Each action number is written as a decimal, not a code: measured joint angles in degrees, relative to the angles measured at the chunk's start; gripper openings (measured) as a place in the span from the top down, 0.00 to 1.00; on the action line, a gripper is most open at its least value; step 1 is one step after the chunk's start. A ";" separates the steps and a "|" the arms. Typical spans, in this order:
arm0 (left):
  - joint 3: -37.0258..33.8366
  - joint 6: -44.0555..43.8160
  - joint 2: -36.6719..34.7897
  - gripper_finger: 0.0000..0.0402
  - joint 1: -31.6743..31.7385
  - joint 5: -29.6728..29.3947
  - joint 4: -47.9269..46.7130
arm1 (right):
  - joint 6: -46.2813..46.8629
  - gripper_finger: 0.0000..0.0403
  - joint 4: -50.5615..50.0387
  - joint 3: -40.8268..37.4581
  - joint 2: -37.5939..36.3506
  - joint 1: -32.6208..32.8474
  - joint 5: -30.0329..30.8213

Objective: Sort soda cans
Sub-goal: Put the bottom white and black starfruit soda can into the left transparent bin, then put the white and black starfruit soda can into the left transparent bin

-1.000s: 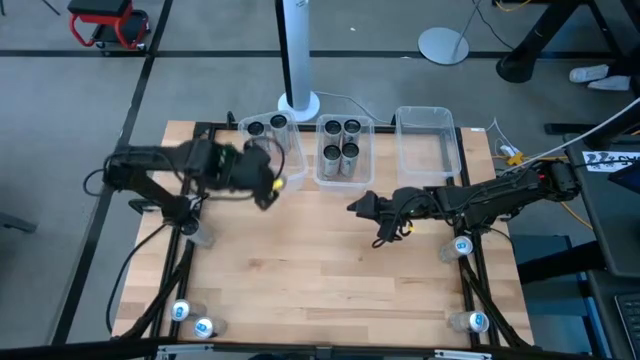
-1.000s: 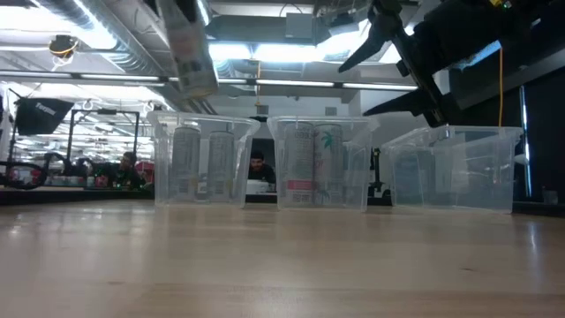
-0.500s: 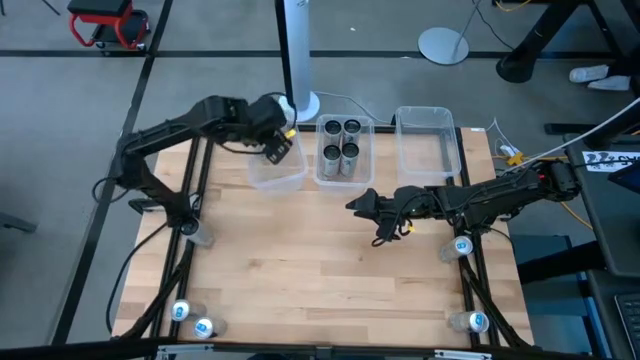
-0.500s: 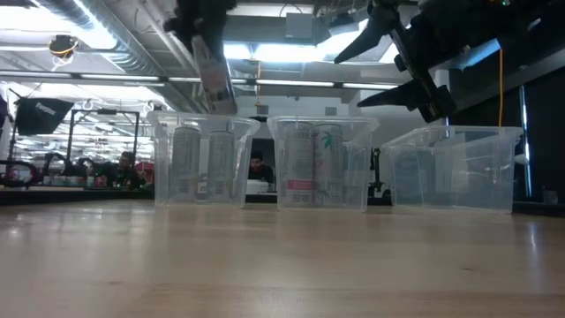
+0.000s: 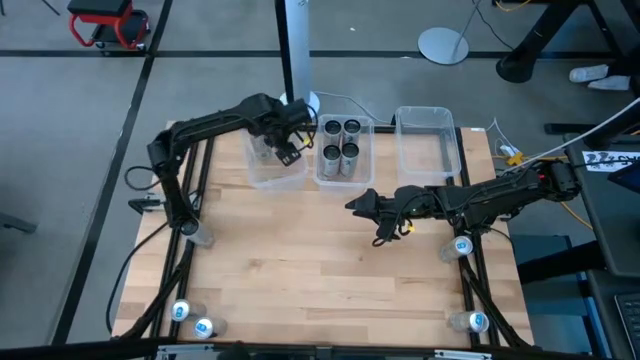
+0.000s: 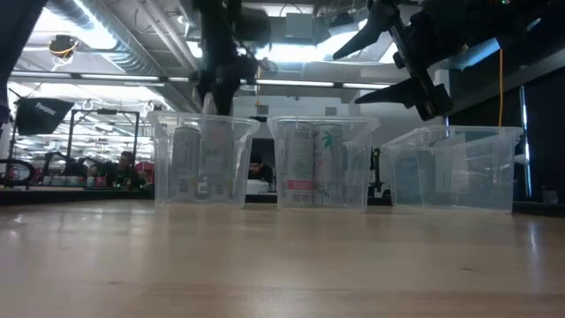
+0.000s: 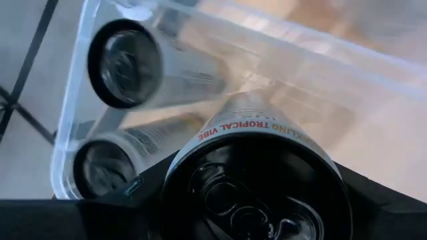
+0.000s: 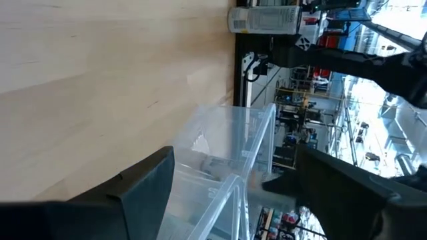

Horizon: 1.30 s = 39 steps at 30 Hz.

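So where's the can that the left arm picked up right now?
The left gripper holds the can over the left clear bin at the table's far edge, above the two cans already standing inside, beside the middle bin.

Glossy metal can (image 7: 257, 173), clear plastic bin (image 7: 347, 73), pale wood table (image 5: 320, 270).

The table (image 5: 320, 270) is seen in pale blond wood with fine board seams, framed by black rails. The bins (image 5: 428, 140) are clear plastic. The cans (image 5: 340, 150) are shown silver-grey with dark tops, while those at the table's corners (image 5: 203, 327) are topped pale blue-white. On the can (image 7: 260, 180) in the left wrist view, red lettering is printed on silver (its lid black). Both arms are dark, with yellow spots at the wrists
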 joint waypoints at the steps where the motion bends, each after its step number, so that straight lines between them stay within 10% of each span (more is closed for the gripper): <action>1: 0.00 0.80 0.83 0.37 0.53 0.07 0.33 | -0.02 0.22 -0.12 0.00 0.00 0.00 -0.02; 26: -8.07 4.09 3.79 0.25 4.92 4.59 13.89 | -2.36 0.22 -1.37 0.00 0.00 0.00 -0.11; 39: 3.54 4.91 2.11 0.21 2.87 1.28 -0.49 | -2.40 0.22 -1.37 -0.02 0.00 0.00 -0.11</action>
